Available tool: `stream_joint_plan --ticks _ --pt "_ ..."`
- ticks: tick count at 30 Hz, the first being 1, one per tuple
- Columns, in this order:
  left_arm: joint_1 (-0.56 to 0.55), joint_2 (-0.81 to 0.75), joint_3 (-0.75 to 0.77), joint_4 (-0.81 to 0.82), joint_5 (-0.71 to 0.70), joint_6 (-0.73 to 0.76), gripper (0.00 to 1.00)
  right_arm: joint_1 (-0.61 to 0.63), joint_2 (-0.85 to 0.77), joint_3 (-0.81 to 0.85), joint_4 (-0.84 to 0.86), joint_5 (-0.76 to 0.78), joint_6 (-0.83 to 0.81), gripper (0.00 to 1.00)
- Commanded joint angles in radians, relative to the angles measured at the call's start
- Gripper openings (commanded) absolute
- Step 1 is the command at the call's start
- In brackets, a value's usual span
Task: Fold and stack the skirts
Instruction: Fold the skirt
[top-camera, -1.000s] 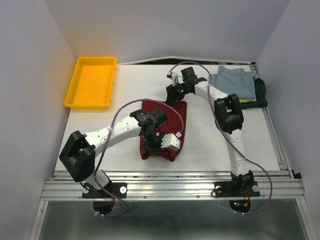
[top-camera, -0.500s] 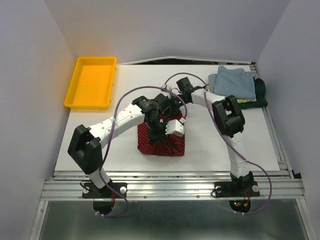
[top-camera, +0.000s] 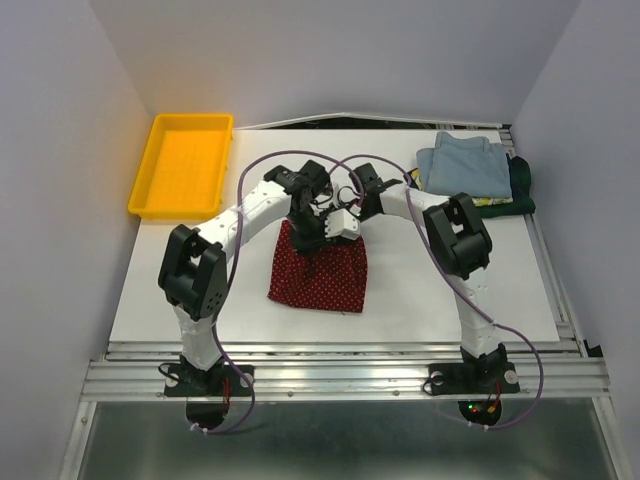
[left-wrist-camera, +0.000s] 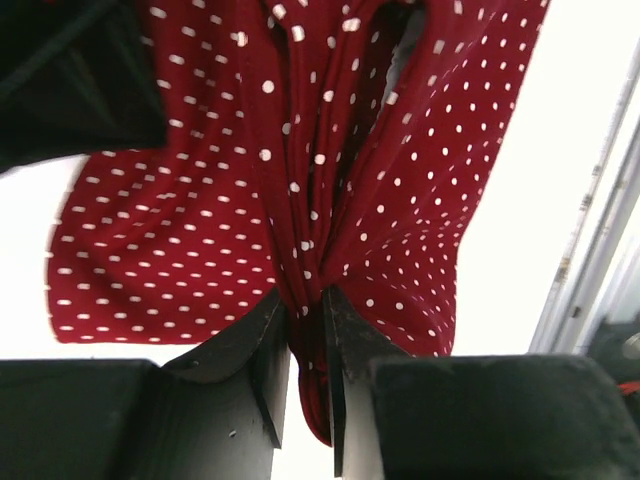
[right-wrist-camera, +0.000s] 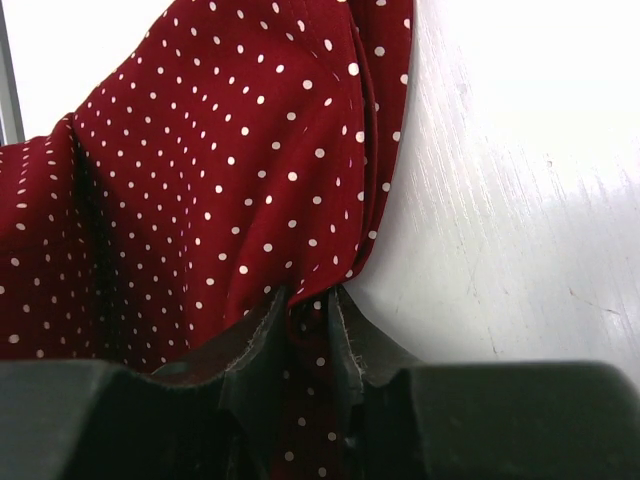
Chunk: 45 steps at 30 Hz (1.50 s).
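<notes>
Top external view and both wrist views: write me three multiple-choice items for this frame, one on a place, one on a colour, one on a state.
1. Where on the table is the yellow tray?
A. near right corner
B. far left corner
C. between the arms' bases

2. What colour is the top folded skirt of the pile at far right?
A. orange
B. black
C. light blue

3. How do the left pincer and right pincer stand?
A. both shut on the dark red skirt
B. both open and empty
C. only the left one grips

Key:
1 B: the top view shows the tray at the far left.
2 C: pale blue cloth lies uppermost on the pile.
3 A: each wrist view shows dotted red cloth pinched in its pincer.
</notes>
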Motion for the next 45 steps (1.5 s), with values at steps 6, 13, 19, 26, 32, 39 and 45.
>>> stream_joint_plan --ticks 6,13,19,26,32,39,45 --pt "0.015 0.027 0.092 0.046 -0.07 0.084 0.31 0.014 0.007 0.043 -0.05 0.038 0.001 0.28" --pt "0.039 0.035 0.081 0.156 -0.097 0.089 0.31 0.014 0.005 0.038 -0.05 0.024 -0.002 0.27" --pt "0.041 0.005 0.023 0.25 -0.121 0.121 0.31 0.014 0.01 0.072 -0.05 0.056 0.029 0.29" --pt "0.041 -0.015 -0.034 0.216 -0.089 0.153 0.31 -0.049 0.03 0.244 -0.015 0.133 0.195 0.39" --pt "0.049 -0.019 -0.034 0.175 -0.008 0.133 0.92 -0.061 0.03 0.281 -0.015 0.159 0.175 0.42" --pt "0.128 0.069 0.049 0.125 0.13 0.136 0.99 -0.061 0.062 0.252 -0.032 0.13 0.15 0.4" --pt "0.253 0.178 0.189 0.046 0.248 0.045 0.99 -0.061 0.08 0.229 -0.058 0.09 0.126 0.41"
